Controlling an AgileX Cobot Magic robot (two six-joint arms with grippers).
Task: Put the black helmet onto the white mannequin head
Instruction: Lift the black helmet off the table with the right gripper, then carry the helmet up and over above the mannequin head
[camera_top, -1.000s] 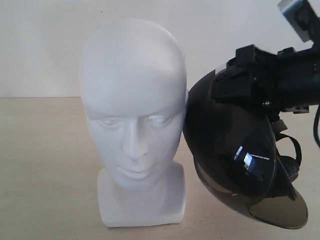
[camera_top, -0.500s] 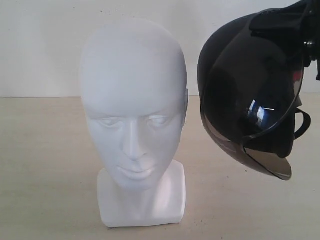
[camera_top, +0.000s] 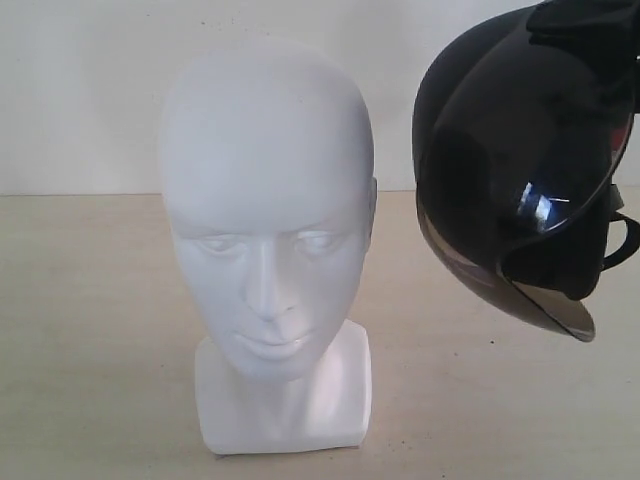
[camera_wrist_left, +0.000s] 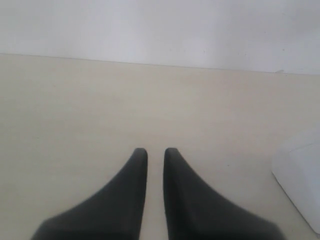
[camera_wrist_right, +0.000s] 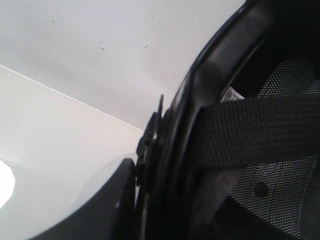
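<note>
Lifted higher, black helmet (camera_top: 500, 150) hangs right of white mannequin head (camera_top: 265, 210).

The black helmet (camera_top: 520, 150) hangs right of the white mannequin head (camera_top: 268, 230), apart, raised off the table (camera_top: 90, 330)

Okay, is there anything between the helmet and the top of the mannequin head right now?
Nothing visible. The black helmet hangs in the air beside the white mannequin head, apart from it, and the crown of the head is bare with open space above it.
</note>
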